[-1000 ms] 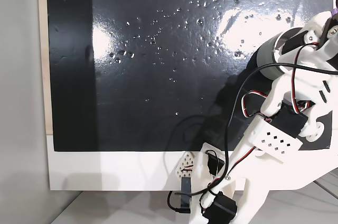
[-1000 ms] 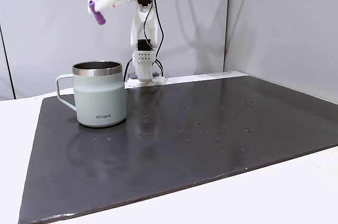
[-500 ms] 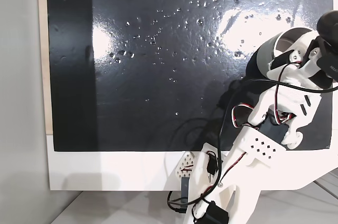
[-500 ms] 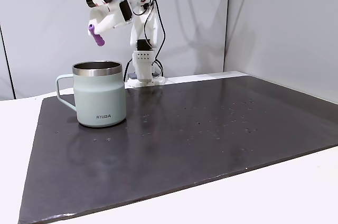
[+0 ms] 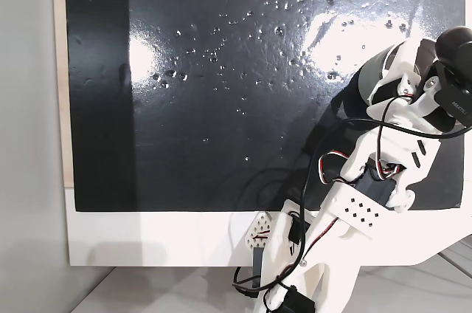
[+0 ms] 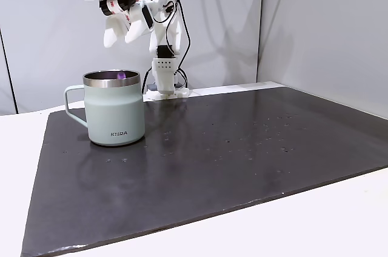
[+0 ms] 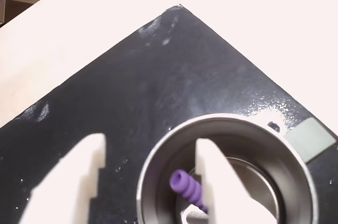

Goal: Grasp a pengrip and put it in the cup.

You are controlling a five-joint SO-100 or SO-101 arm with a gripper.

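Wrist view looks straight down past your gripper (image 7: 148,176), whose two white fingers stand apart with nothing between them; it has let go. One finger (image 7: 71,179) hangs over the dark mat (image 7: 132,76), outside the cup's rim. The other finger (image 7: 214,174) hangs over the cup's mouth. The cup (image 7: 158,155) sits directly beneath that second finger, its shiny steel rim a wide arc below the tool and its pale handle (image 7: 311,135) pointing away to the right of the picture.

The pengrip (image 7: 187,189) is a small purple ribbed cylinder seen inside the rim, just beside the inner face of the finger over the mouth. Its long axis runs on a slant, from the upper left down toward that finger, and its lower end is hidden behind the finger. You cannot tell from this view whether it is falling or already resting on the cup's inside.

From the side, in a fixed view, the gripper (image 6: 119,31) hangs above the cup (image 6: 115,114), apart from it, and a faint purple tint shows at the cup's inner wall (image 6: 121,75). So the pengrip lies below the tool and within the cup's circle.

Judged from this, the drop looks made. Your coming move is a straight lift upward, since one finger is above the opening and a sideways move lower down could knock the rim.
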